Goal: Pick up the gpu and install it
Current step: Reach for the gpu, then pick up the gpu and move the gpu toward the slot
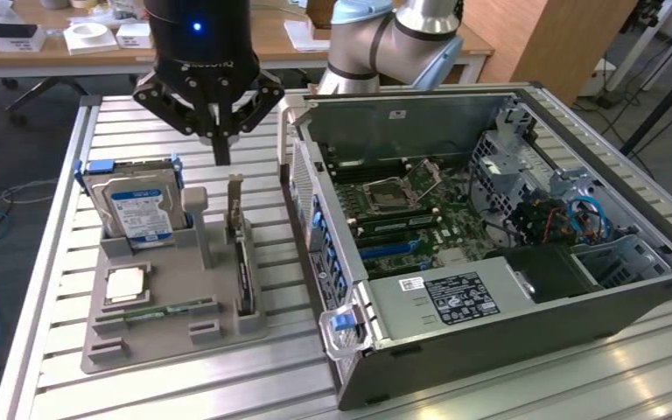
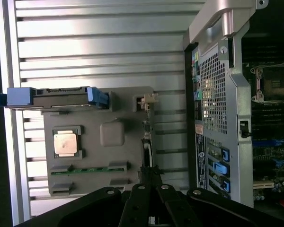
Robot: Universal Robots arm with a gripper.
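Note:
The gpu (image 1: 241, 262) stands on its edge in a slot along the side of a grey holder tray (image 1: 155, 337) nearest the open computer case (image 1: 488, 280). Its silver end bracket points up at the far end. In the wrist view the gpu (image 2: 146, 139) appears as a thin dark edge. My gripper (image 1: 221, 156) hangs a little above the bracket's top and does not touch it. Its fingers are pressed together into one point with nothing between them. From the wrist camera, the gripper (image 2: 150, 174) lines up over the card's edge.
The holder tray (image 2: 128, 109) also carries a silver hard drive (image 1: 137, 206) with blue rails, a CPU (image 1: 126, 284) and a narrow RAM stick (image 1: 167, 309). The case lies open with its motherboard (image 1: 406, 210) facing up. Everything rests on a slatted metal table (image 1: 56, 262).

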